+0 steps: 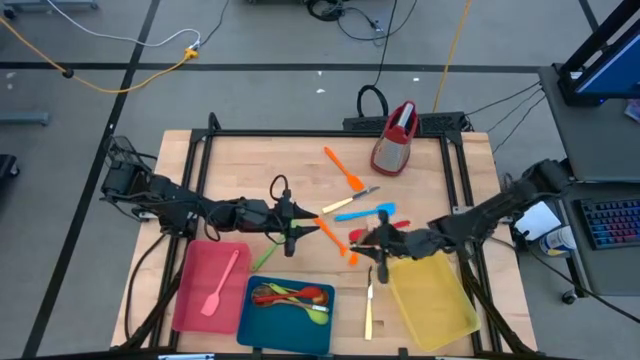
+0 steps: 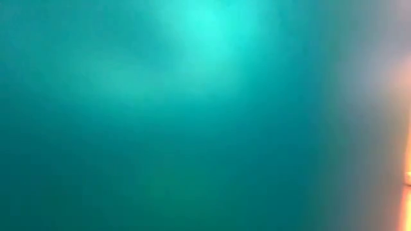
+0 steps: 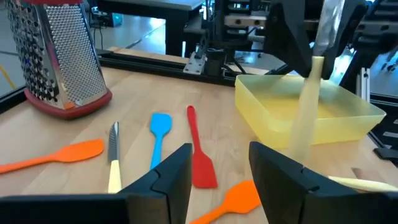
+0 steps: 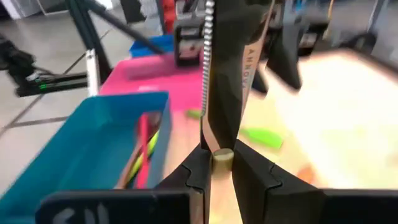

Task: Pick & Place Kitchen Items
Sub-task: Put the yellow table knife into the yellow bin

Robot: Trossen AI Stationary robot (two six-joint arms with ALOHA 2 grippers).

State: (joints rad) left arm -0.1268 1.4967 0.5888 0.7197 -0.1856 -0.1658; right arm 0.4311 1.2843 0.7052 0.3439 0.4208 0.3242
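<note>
My right gripper is shut on a cream-handled knife beside the yellow tray; the knife stands upright, blade up. My left gripper is open and empty well above the table's middle, with an orange spatula lying on the table below its fingers. Ahead of it lie a red spatula, a blue spatula, a second knife and another orange spatula. A pink spatula lies in the pink tray. Spoons lie in the blue tray. My right gripper pinches the end of the knife's cream handle between its two fingers. The fingers come from the table's right side. The serrated blade rises straight up above the fingers. Whether the handle's end touches the table, I cannot tell.
A red-topped metal grater stands at the far edge. A third cream knife lies between the blue tray and the yellow tray. The pink tray is at the near left. The low view shows only a teal blur.
</note>
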